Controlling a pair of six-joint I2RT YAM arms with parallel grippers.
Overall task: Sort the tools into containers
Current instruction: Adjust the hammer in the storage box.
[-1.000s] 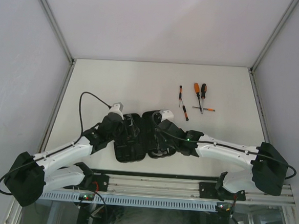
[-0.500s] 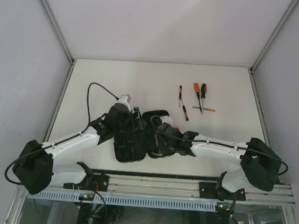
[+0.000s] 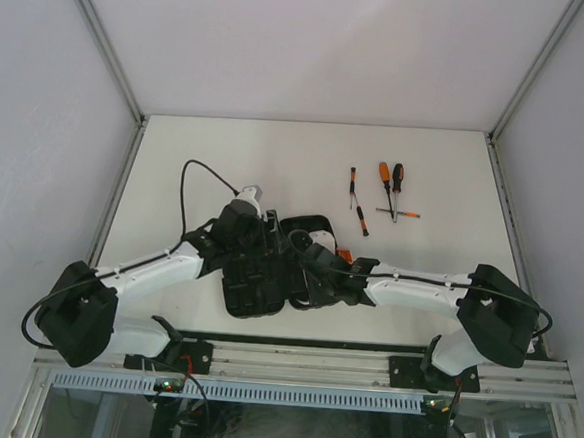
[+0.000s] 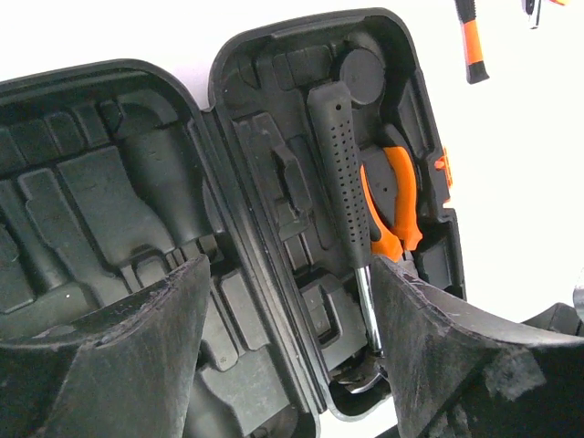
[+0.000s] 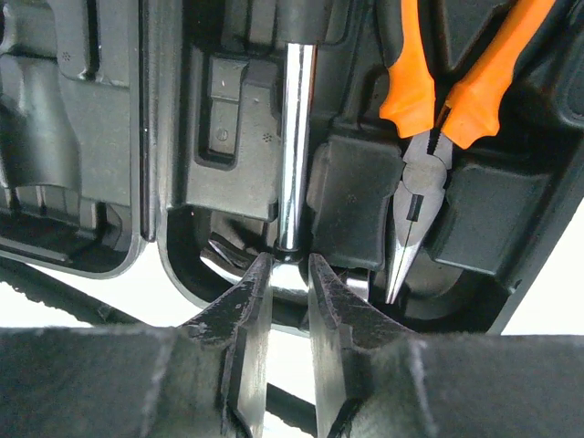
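The black case [image 3: 249,298] lies open at the table's near middle. Its right half holds the black-handled hammer [image 4: 342,173] and the orange-handled pliers [image 4: 398,196]. My right gripper [image 5: 290,265] is shut on the hammer's [image 5: 294,137] metal head at the case's near rim, with the pliers [image 5: 424,173] just to the right. My left gripper [image 4: 290,274] hangs open over the case's hinge with nothing between its fingers. In the top view the left gripper [image 3: 261,235] and right gripper [image 3: 313,284] meet over the case. Several screwdrivers [image 3: 389,189] lie at the far right.
The orange latch [image 3: 346,255] sticks out of the case's right edge. A thin orange-and-black tool [image 3: 356,198] lies left of the larger screwdrivers. Walls and metal rails [image 3: 362,369] close in the table.
The left arm has swung farther in over the case. The right arm has come down lower over the case, and its jaws have narrowed onto the hammer's head.
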